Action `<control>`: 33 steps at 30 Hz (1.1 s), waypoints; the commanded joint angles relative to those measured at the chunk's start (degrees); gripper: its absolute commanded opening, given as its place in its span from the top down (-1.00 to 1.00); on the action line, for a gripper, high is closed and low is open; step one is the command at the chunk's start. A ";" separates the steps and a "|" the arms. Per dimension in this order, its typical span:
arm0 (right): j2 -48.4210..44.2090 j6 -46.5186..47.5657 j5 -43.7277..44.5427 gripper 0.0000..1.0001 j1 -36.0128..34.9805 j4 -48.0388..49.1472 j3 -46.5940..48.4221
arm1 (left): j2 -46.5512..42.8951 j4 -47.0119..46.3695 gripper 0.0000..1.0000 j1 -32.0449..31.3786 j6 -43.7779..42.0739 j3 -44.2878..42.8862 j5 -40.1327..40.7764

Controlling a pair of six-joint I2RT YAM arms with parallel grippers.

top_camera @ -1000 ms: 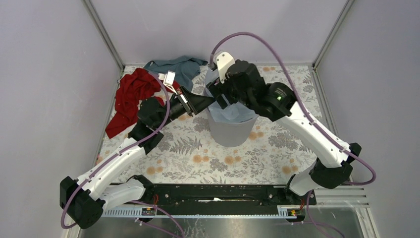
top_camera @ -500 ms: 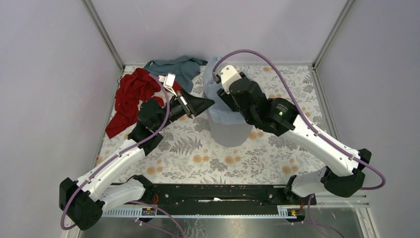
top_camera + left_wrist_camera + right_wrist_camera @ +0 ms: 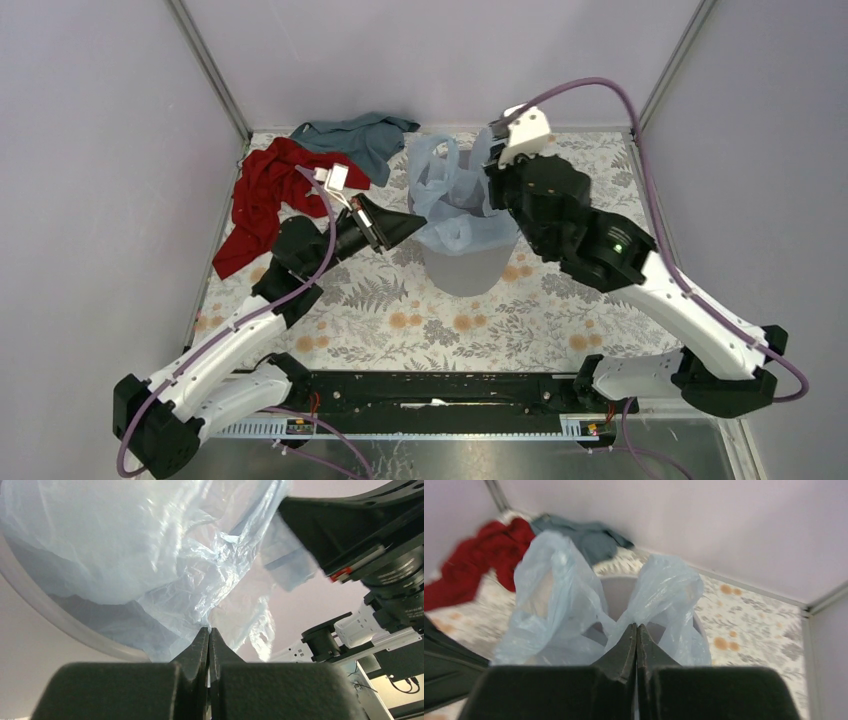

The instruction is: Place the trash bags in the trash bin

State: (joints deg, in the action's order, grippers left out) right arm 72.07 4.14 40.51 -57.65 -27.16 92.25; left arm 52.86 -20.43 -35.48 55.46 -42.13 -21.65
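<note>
Trash bags point(image 3: 455, 200) sat puffed over the mouth of the trash bin point(image 3: 465, 270) on the desk point(image 3: 380, 310), already partly inside. The left gripper point(image 3: 208, 632) had its jaws pinched on the left edge, and the right gripper point(image 3: 636, 630) was clamped on the right fold. Stuffing seemed underway; next, the right should pull the film out over the rim while the left lets go.

I see the bag point(image 3: 455, 200) pale blue and see-through, the bin point(image 3: 465, 270) light grey. In the far left corner I have a red cloth point(image 3: 262, 195) and a teal-grey cloth point(image 3: 355, 135). The table point(image 3: 400, 310) is white, printed with grey ferns and orange flowers. The walls point(image 3: 450, 50) are lilac.
</note>
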 commanded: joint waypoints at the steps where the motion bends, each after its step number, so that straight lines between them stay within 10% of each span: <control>1: -5.12 -8.91 -3.99 1.00 -0.14 8.71 -1.58 | -3.65 0.24 1.00 0.33 -2.48 0.73 0.02; 4: -5.87 -11.40 -6.07 1.00 -0.18 8.35 -1.88 | -4.90 3.82 0.84 0.30 -4.41 0.29 -0.19; 11: -7.49 -13.02 -10.52 1.00 -0.14 8.08 -4.26 | -7.37 25.27 -0.51 0.25 -18.54 -11.31 5.07; 15: -8.57 -12.86 -12.07 1.00 -0.18 9.22 -5.68 | -6.87 35.58 -0.95 0.24 -23.79 -20.27 10.73; 33: -8.70 -12.23 -13.26 1.00 -0.18 9.28 -5.76 | 16.42 36.22 -0.77 -0.56 -23.52 -45.71 12.70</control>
State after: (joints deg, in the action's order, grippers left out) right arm 64.29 -7.79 28.64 -57.65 -20.21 86.06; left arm 67.16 19.59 -35.62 31.55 -84.88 -8.16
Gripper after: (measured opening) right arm 0.011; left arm 0.895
